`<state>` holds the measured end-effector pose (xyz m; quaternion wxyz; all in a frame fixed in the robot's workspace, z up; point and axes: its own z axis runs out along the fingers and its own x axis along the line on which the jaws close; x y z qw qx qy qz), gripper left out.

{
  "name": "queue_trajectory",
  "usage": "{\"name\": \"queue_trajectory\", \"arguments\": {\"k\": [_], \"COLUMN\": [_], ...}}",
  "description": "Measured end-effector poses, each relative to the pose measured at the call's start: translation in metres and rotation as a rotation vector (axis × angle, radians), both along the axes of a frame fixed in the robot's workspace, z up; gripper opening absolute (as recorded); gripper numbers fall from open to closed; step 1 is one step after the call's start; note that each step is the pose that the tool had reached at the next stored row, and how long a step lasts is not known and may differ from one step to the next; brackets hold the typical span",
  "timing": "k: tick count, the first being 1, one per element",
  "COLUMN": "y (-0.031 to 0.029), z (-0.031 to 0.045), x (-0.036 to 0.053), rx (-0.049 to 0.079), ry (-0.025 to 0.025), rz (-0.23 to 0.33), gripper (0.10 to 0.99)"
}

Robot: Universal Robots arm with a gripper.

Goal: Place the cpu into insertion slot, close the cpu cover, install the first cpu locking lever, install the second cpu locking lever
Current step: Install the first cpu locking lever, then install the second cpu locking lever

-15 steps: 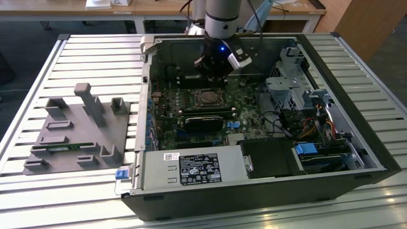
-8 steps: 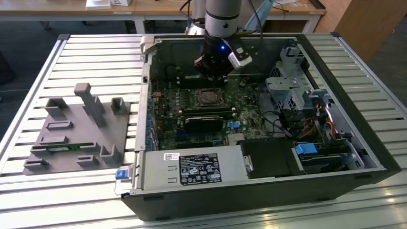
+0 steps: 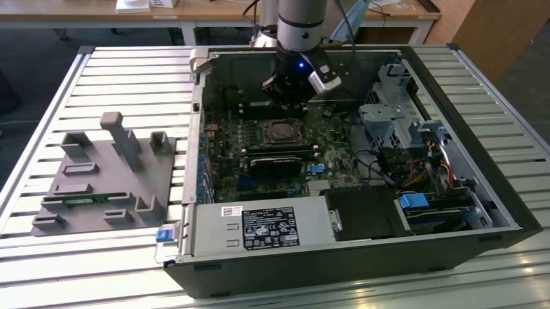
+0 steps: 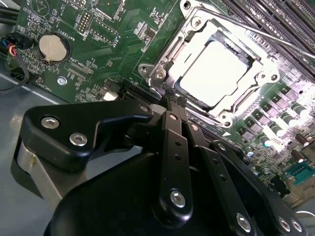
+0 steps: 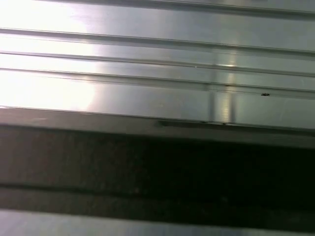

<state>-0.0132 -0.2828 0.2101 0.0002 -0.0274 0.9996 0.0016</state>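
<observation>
The cpu [image 4: 214, 70], a silvery square, lies in the insertion slot [image 3: 279, 132] on the green board inside the open grey case. The cpu cover [image 4: 165, 59], a shiny metal frame, lies down around the chip. A thin metal lever rod [image 4: 275, 38] runs along the far side of the socket. In the second wrist view my gripper [image 4: 172, 101] has its two black fingers pressed together, tips just at the socket's near edge with nothing seen between them. In the exterior view the gripper [image 3: 288, 103] hangs just behind the socket.
Black memory strips [image 4: 280, 14] run beside the socket and a coin battery [image 4: 53, 46] sits on the board. A power supply [image 3: 257, 228], drive cage [image 3: 395, 122] and cables fill the case. A grey fixture block [image 3: 107, 174] stands on the slatted table [image 5: 157, 64] at the exterior view's left.
</observation>
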Motion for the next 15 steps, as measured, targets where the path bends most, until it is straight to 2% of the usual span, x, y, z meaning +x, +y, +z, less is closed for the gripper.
{"name": "queue_trajectory", "arguments": {"k": [8, 15], "y": [-0.0022, -0.0093], "z": [0.0, 0.0001], "x": [0.0, 0.0], "rx": [0.0, 0.0], "ry": [0.0001, 0.0001], "rz": [0.0, 0.0], "gripper": [0.106, 0.106]}}
